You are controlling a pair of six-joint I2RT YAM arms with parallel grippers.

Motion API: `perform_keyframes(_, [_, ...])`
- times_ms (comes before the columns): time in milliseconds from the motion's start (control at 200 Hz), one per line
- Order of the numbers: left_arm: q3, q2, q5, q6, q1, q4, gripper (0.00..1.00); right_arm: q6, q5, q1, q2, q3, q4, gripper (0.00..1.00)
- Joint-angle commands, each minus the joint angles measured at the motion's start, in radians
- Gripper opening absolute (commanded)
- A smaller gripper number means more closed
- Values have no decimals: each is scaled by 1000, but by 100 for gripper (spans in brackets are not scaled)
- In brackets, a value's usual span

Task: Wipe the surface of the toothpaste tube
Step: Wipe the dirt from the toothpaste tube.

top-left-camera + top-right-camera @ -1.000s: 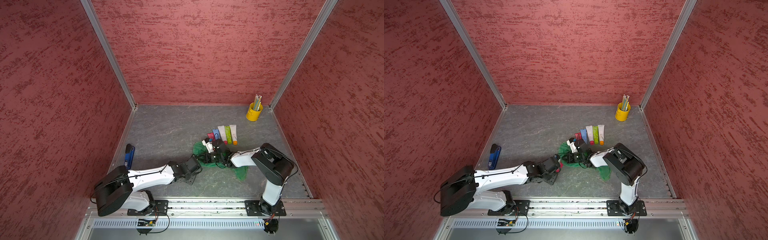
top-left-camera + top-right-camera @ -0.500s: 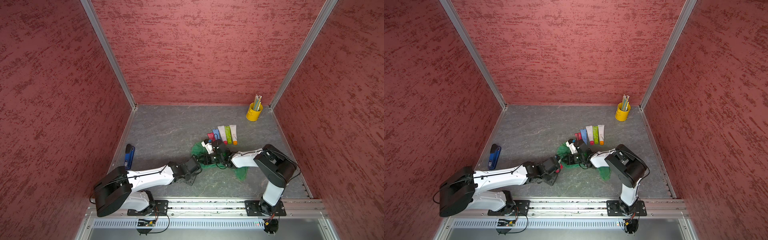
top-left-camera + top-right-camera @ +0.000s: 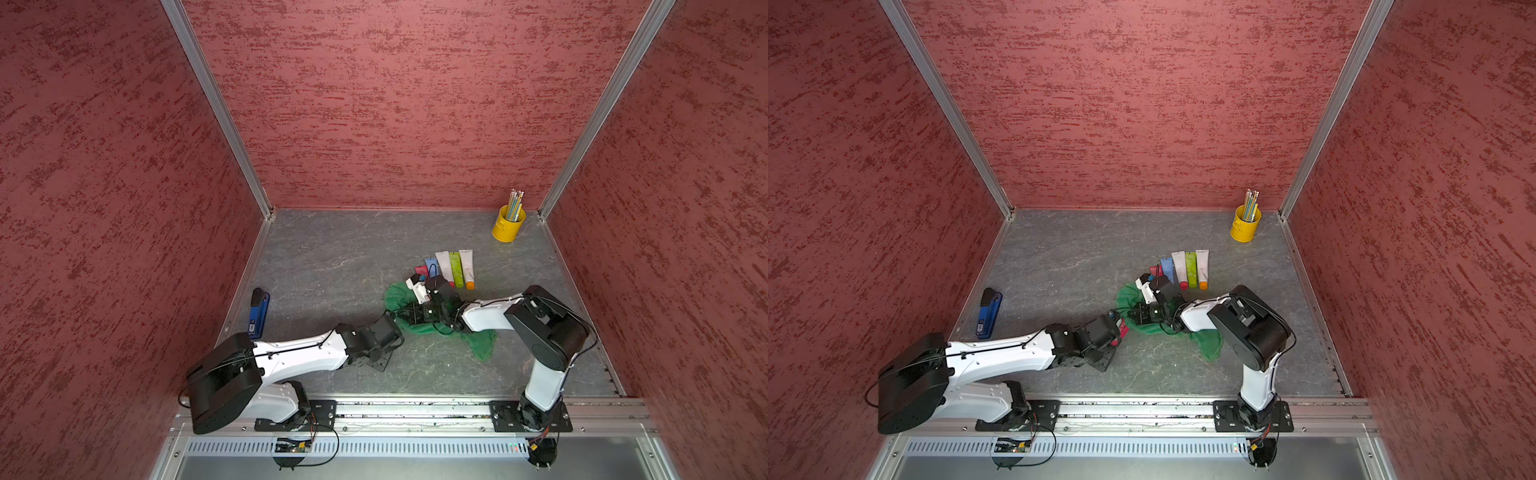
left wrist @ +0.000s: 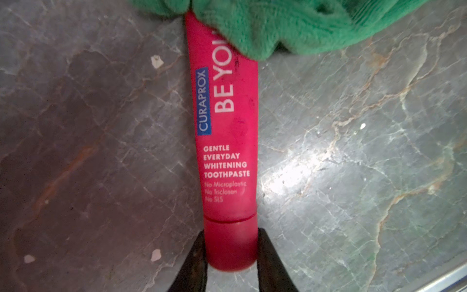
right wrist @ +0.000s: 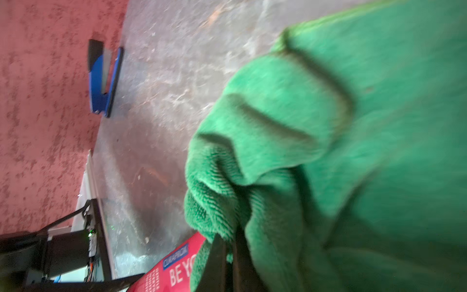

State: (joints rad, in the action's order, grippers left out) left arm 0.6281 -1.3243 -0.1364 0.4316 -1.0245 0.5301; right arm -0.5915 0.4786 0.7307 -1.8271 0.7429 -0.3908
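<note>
Seen from above in both top views: a grey, marble-veined tabletop [image 3: 332,257], boxed in on three sides by rough red-plastered walls [image 3: 395,104] joined at bare aluminium corner posts [image 3: 216,104]. Along the near edge, a metal rail [image 3: 415,411] carrying the bases of a white-and-black left arm [image 3: 299,357] and right arm [image 3: 540,328]. In the far right corner, a yellow cup [image 3: 508,226] full of pencils. Near the left wall, a blue stapler [image 3: 258,309] lying flat, its small white label too small to read. Right of centre, a row of tubes [image 3: 455,268] side by side, caps toward the front, lettering too small to read. Just in front of that row, a crumpled green cloth [image 3: 482,343] spread over the tabletop beneath the right arm's wrist.

In the left wrist view, a red toothpaste tube [image 4: 227,151] flat on the tabletop, front of centre, between the two arms. Clamped on its red cap [image 4: 228,255], only partly open: the left gripper [image 4: 231,233], dark fingers [image 4: 195,257] on either side. Far end of the tube covered by the cloth. Readable on the tube: "CURAPROX" in white on a blue strip; "BE YO", the rest under the cloth; "GENTLE EVERYDAY WHITENING TOOTHPASTE"; fainter below, "No Microplastic", "No Triclosan", "No SLS". A few small dark marks on the red surface.

In the right wrist view, fully closed and pinching a fold of the cloth: the right gripper [image 5: 227,245], with the cloth bunched over the tube's lettered face.
</note>
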Motion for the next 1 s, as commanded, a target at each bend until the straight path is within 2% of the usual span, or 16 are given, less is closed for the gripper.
perform_keyframes(0, [7, -9, -38, 5, 3, -42, 8, -70, 156, 99, -6, -84, -2, 0])
perform_keyframes(145, [4, -5, -41, 7, 3, -43, 7, -103, 208, 133, -6, -127, -81, 0])
perform_keyframes(266, [6, -7, -41, 5, 3, -42, 6, -57, 192, 120, -30, -97, -33, 0])
perform_keyframes(436, [-5, 13, -40, 8, 1, -45, 6, -28, 170, -12, -38, -69, -15, 0])
perform_keyframes(586, [-3, 9, -38, 6, 1, -46, 5, 41, 66, -92, -15, 13, 95, 0])
perform_keyframes(767, [-3, 10, -39, 6, 1, -47, 5, 46, -19, -94, -20, 42, 124, 0])
perform_keyframes(882, [-3, 9, -39, 6, 1, -47, 5, 9, 57, -74, -14, 0, 62, 0])
perform_keyframes(992, [-1, 4, -37, 4, 1, -47, 5, -10, 94, -11, 0, -41, 56, 0])
